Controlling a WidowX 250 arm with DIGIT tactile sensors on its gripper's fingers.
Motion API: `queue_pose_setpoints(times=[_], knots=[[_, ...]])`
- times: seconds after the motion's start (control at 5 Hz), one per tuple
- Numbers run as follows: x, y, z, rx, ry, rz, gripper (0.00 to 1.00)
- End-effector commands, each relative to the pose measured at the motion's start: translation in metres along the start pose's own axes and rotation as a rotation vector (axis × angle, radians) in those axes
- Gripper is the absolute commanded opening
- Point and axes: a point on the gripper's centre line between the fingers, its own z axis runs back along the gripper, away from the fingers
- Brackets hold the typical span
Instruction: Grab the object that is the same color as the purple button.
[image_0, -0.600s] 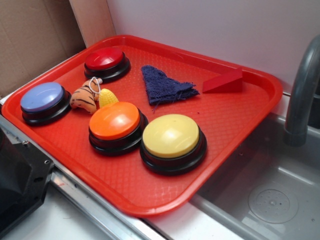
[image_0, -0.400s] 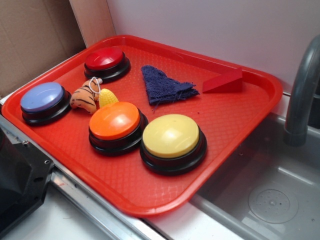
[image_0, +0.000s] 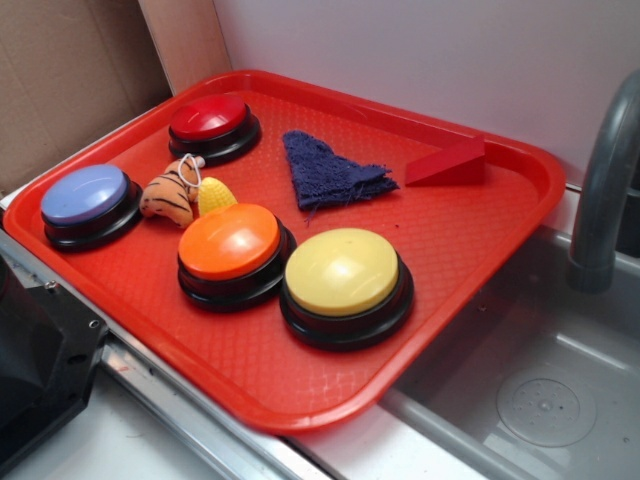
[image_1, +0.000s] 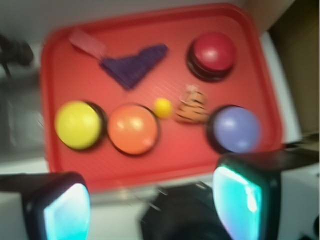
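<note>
The object, a dark navy-purple rag (image_0: 330, 172), lies flat at the back middle of the red tray (image_0: 470, 260). The purple button (image_0: 85, 195) sits at the tray's left edge. In the blurred wrist view the rag (image_1: 134, 65) is far from me near the top, and the purple button (image_1: 234, 128) is just beyond my right finger. My gripper (image_1: 152, 205) hangs outside the tray's near edge, open, its cyan pads (image_1: 235, 200) wide apart with nothing between them. The exterior view does not show the gripper.
On the tray stand a red button (image_0: 212, 122), an orange button (image_0: 230, 243) and a yellow button (image_0: 342, 272). A red wedge (image_0: 450, 163) lies at the back right. A striped toy (image_0: 170, 195) and a small yellow piece (image_0: 215, 195) lie between the buttons. Sink (image_0: 540, 380) and faucet (image_0: 600, 190) are on the right.
</note>
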Motion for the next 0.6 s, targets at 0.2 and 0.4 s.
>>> queue_pose_setpoints(times=[0.2, 0.4], knots=[[0.033, -0.010, -0.067, 0.126, -0.073, 0.466, 1.00], [0.051, 0.010, -0.087, 0.130, -0.100, 0.568, 1.00]])
